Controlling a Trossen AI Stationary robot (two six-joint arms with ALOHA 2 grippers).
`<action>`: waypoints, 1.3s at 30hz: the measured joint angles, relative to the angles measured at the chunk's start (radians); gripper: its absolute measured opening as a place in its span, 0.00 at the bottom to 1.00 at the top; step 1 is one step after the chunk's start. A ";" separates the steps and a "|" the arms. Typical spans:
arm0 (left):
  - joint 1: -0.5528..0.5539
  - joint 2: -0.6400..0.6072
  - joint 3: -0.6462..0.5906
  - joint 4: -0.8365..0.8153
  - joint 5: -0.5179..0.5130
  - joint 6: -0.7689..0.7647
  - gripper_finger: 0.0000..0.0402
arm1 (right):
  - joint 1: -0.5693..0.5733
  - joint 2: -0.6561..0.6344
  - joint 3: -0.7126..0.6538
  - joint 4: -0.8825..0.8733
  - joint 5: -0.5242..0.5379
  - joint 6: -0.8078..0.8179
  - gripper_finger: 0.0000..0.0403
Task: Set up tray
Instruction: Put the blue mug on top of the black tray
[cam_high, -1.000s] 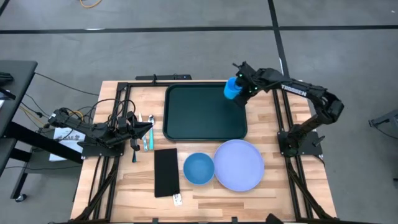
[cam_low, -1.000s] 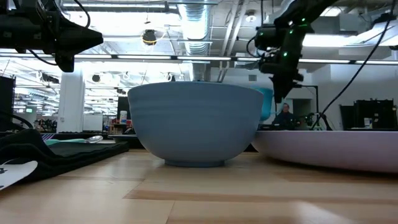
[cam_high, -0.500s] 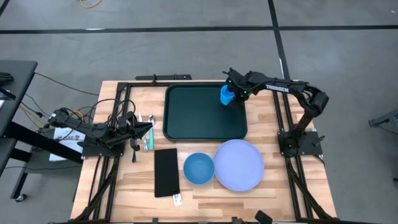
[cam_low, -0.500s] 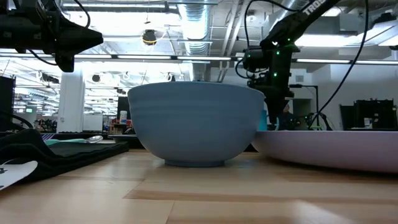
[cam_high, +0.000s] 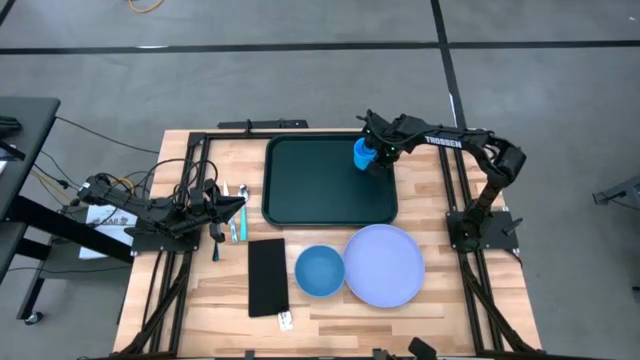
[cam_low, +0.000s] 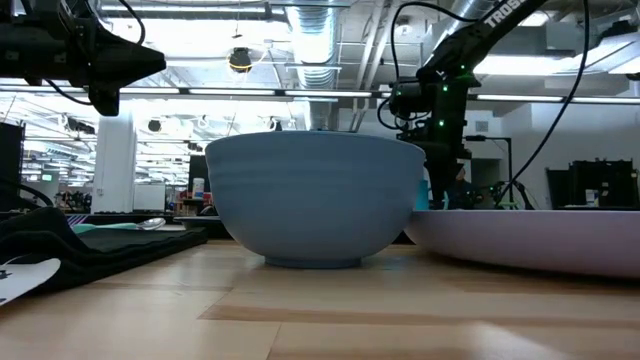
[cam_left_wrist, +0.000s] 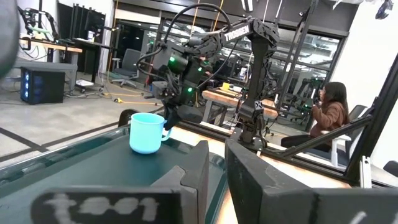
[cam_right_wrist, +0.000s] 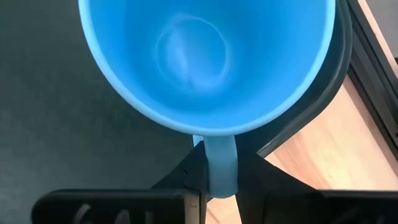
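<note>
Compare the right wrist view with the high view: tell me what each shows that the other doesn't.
Only the right wrist view shows the blue mug's empty inside and its handle between the right gripper's jaws. Only the high view shows the lavender plate, blue bowl, black napkin and the left gripper waiting at the table's left. Both show the mug on the tray near its corner.

Blue bowl sits center on the wooden table. Lavender plate is just beside it on one side, black napkin on the other. One dark arm reaches down behind the bowl, green lights lit. Another arm hangs at the upper corner.
</note>
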 joint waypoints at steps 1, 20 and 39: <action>0.000 0.000 0.000 0.000 0.000 0.000 0.10 | 0.000 0.000 0.000 0.000 0.000 -0.001 0.12; 0.000 0.000 0.000 0.000 0.000 0.000 0.10 | 0.000 0.000 0.000 -0.005 0.027 -0.012 0.19; 0.000 0.000 0.000 0.000 0.000 0.000 0.10 | 0.015 -0.001 0.000 -0.008 0.032 -0.037 0.22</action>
